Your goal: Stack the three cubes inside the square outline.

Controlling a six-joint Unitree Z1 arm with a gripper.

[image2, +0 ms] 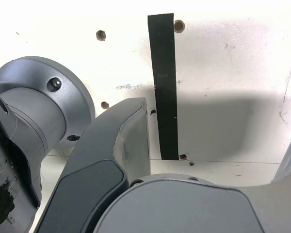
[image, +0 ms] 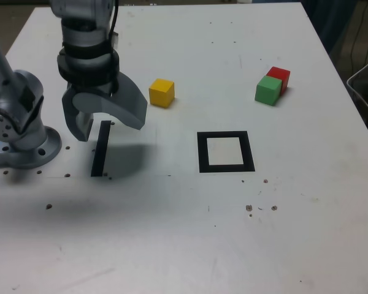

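Table (image: 190,245): a white top, scuffed and dotted with small holes, carried everything in both views.
Arm (image: 86,37): a grey arm came down from the exterior view's upper left, well apart from the square outline on that view's left; its round base (image: 24,144) sat at the table's left edge in that view.
Jaws (image: 104,125): they stood wide open and held nothing — the two curved grey fingers (image: 126,104) straddled the upper end of the tape strip, well to the exterior view's left of the square outline. In the wrist view one finger (image2: 131,136) lay just beside the strip, above the bare table.
Square outline (image: 226,152): a black tape frame with a white centre, near the middle of the table, nothing inside it.
Tape strip (image: 100,149): a straight black strip, well to the exterior view's left of the square outline, running about parallel to the outline's side edges; the wrist view showed it (image2: 164,82) lengthwise between small holes.
Yellow cube (image: 161,93): alone — beyond the square outline and to its left in the exterior view, near the open jaws but apart from them.
Green cube (image: 268,90): beyond the square outline and to its right in the exterior view, touching the red cube.
Red cube (image: 279,76): just behind the green cube, partly hidden by it, farthest from the square outline.
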